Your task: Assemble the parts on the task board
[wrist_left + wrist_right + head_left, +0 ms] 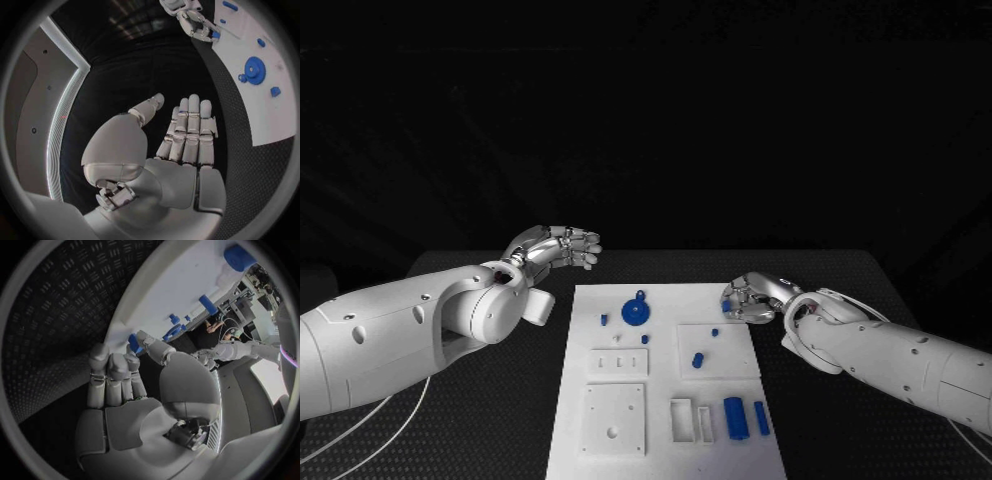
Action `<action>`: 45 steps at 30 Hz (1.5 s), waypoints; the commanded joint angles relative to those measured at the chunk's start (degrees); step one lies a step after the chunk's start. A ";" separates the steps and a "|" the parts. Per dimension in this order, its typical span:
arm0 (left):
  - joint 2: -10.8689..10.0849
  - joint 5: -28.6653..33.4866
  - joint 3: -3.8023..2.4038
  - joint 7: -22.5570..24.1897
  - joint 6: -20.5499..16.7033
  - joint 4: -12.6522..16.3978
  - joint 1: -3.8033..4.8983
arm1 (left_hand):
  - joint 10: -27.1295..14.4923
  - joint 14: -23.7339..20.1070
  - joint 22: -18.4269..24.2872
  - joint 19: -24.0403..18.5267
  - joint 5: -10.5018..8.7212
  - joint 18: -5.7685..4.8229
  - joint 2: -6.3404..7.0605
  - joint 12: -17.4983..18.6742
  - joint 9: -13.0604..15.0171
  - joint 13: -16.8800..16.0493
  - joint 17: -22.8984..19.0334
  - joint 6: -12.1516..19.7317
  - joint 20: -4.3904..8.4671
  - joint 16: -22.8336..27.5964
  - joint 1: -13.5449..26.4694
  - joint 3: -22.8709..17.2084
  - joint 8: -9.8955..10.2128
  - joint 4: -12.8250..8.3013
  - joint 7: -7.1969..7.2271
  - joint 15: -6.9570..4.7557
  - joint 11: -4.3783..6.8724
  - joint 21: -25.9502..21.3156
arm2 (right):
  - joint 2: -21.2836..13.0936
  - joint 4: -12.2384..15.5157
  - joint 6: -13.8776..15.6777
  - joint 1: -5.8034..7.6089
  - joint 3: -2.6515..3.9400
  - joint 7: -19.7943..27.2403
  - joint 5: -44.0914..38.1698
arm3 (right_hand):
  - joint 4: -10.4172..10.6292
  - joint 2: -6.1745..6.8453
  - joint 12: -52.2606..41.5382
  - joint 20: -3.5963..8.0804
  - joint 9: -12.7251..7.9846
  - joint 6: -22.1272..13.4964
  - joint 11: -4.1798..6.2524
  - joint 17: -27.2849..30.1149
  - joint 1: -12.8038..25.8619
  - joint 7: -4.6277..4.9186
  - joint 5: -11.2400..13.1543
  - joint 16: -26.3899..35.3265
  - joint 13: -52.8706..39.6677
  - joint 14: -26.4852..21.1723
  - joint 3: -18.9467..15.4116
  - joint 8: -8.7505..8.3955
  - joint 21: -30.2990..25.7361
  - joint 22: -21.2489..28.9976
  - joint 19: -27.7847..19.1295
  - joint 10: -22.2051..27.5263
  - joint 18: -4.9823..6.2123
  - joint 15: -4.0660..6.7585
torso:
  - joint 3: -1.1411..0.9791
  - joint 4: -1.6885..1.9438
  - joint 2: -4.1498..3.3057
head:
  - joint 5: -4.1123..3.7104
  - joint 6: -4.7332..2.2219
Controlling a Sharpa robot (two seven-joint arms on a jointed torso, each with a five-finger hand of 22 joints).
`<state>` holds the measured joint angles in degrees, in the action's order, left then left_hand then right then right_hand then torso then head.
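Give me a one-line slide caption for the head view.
Right hand pinches a small blue part at the white task board edge; left hand hovers off-board, holding nothing.

Arm shells: you see smooth white casings on both arms, rounded and bulbous at the wrist, with small dark screw holes dotted along them.
Left hand (560, 247): silver metal segments with darker gaps between them; pale grey pads along the fingers (187, 131).
Right hand (751, 298): the same silver, segmented build, on a white rounded wrist.
Cables: you see thin pale lines looping under the left arm.
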<state>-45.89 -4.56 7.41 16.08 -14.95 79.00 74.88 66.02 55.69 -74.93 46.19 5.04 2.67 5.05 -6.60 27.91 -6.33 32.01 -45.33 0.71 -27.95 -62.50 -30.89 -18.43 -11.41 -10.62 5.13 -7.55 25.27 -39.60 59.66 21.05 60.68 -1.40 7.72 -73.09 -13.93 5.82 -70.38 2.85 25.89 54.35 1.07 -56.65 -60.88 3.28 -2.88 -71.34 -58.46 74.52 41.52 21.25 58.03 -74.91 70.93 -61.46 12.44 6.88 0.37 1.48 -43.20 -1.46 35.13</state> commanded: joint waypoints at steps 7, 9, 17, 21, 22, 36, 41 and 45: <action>0.14 -0.42 -0.05 0.02 0.59 -0.01 0.05 | 0.10 0.43 -1.07 -0.33 0.00 1.10 -0.08 0.35 0.09 -0.03 0.13 0.05 -0.01 0.29 0.34 -0.11 0.29 -0.15 -0.20 -0.10 -0.15 0.25 | -0.12 0.91 2.72 -0.17 0.00 -0.82 -0.73 | -0.76 -0.71 -0.49 0.39 0.77 5.09 0.32 -0.22 0.04 1.65 0.08 -0.05 -0.28 0.33 0.65 0.95 0.36 -0.97 0.44 -0.75 2.56 0.56 | 0.02 0.02 0.02 | -0.04 0.08; 0.14 -1.11 -0.05 -0.45 0.47 0.01 0.05 | 0.16 0.47 -1.07 -0.32 0.01 1.10 -0.11 0.33 0.12 -0.05 0.16 -0.01 -0.01 0.29 0.36 -0.11 0.27 -0.13 -0.19 -0.09 -0.13 0.26 | -0.27 1.47 3.07 -0.17 0.00 -1.46 -0.72 | -0.85 -0.68 -0.55 0.39 0.80 5.24 0.37 -0.23 0.12 1.61 0.08 -0.05 -0.33 0.34 0.68 1.00 0.38 -0.96 0.48 -0.81 2.56 0.60 | 0.02 -0.04 0.03 | 0.03 0.05; 0.27 -6.61 -0.05 -4.46 3.56 -0.02 0.06 | 4.16 3.32 -1.26 1.32 -0.91 1.36 0.16 -1.63 0.85 -1.35 1.97 -3.09 0.88 -1.03 2.11 0.65 -0.97 1.34 1.30 -1.23 1.76 1.71 | -1.73 6.03 2.92 0.37 0.56 -6.48 -3.57 | -1.06 -0.64 -0.61 0.43 0.82 5.36 0.44 -0.26 0.20 1.55 0.08 -0.06 -0.41 0.35 0.74 1.03 0.41 -0.93 0.55 -0.91 2.56 0.68 | 0.07 -0.18 0.11 | -0.10 -0.10; 0.62 -10.76 -0.06 -7.76 6.29 0.04 0.07 | 7.86 6.48 -1.42 4.15 -1.42 1.65 0.68 -3.46 1.00 -3.01 4.06 -6.10 2.62 -3.73 4.15 1.68 -1.59 3.07 2.51 -3.19 3.63 4.55 | -2.10 8.57 1.66 2.03 0.96 -9.41 -5.38 | -1.16 -0.37 -0.65 0.46 0.88 5.57 0.51 -0.29 0.53 1.47 0.08 -0.07 -0.48 0.38 0.63 1.11 0.46 -0.90 0.68 -1.01 2.56 0.74 | 0.10 -0.20 0.15 | -0.15 -0.39; 0.73 -11.43 -0.06 -8.43 6.55 0.08 0.07 | 8.53 6.97 -1.43 4.51 -1.52 1.62 0.91 -3.79 0.97 -3.39 4.49 -6.53 2.92 -4.31 4.61 1.95 -1.58 3.40 2.64 -3.49 3.94 5.13 | -2.17 9.40 1.17 2.54 1.00 -10.26 -6.24 | -1.15 -0.25 -0.65 0.47 0.89 5.65 0.53 -0.30 0.66 1.44 0.08 -0.07 -0.49 0.38 0.58 1.14 0.47 -0.89 0.72 -1.04 2.56 0.77 | 0.13 -0.24 0.19 | -0.03 -0.48; 3.58 -17.97 -0.05 -17.35 7.96 1.66 0.09 | 12.63 9.36 -1.31 6.48 -1.82 1.11 4.57 -6.02 -0.30 -8.43 9.21 -7.31 6.07 -11.69 5.96 3.04 0.79 4.17 2.91 -6.49 5.89 11.95 | -0.22 18.25 -1.60 6.41 1.05 -19.96 -13.14 | -1.22 0.26 -0.61 0.51 0.93 5.96 0.68 -0.32 0.69 1.29 0.06 -0.06 -0.56 0.45 1.02 1.19 0.46 -0.80 0.90 -1.24 2.56 0.88 | 0.22 -0.51 0.75 | 0.93 -1.22; 4.61 -18.83 -0.03 -20.03 6.57 2.08 0.09 | 12.96 9.23 -1.21 6.50 -2.22 1.00 5.65 -6.28 -0.71 -9.88 9.83 -7.09 6.56 -13.18 9.66 3.59 1.50 7.45 2.91 -6.88 5.98 13.16 | 1.25 20.09 -1.42 6.46 1.05 -21.51 -14.98 | -1.18 0.43 -0.58 0.49 0.91 6.07 0.70 -0.31 0.62 1.27 0.03 -0.04 -0.58 0.50 1.37 1.18 0.44 -0.77 0.96 -1.33 2.56 0.89 | 0.24 -0.50 0.82 | 1.37 -1.36; 5.24 -19.30 -0.01 -21.57 5.66 2.20 0.09 | 12.89 9.02 -1.15 6.38 -2.24 1.11 6.40 -6.30 -0.84 -10.43 10.01 -6.64 6.72 -13.63 11.26 3.37 1.86 9.46 2.84 -7.00 5.96 13.49 | 2.25 21.13 -1.57 6.46 1.05 -21.89 -15.75 | -1.15 0.48 -0.56 0.48 0.90 6.11 0.71 -0.30 0.60 1.27 0.01 -0.03 -0.59 0.52 1.55 1.16 0.44 -0.75 1.00 -1.38 2.56 0.90 | 0.26 -0.43 0.74 | 1.71 -1.40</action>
<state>-40.94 -22.00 7.42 -2.20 -8.69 81.01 74.91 78.72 64.70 -74.94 52.69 3.04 3.79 11.44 -12.65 27.13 -16.67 41.98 -52.27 6.91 -41.27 -51.65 -27.46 -16.88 -2.23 -7.74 -1.45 -1.62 38.57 -37.63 80.38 20.47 67.12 -0.36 -11.95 -85.89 -15.10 5.75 -70.78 3.28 25.89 55.14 1.74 -56.88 -60.47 2.50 -2.88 -71.40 -58.98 75.13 42.71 21.46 58.34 -74.91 71.76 -62.58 12.89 7.45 0.62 0.98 -42.42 0.01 33.75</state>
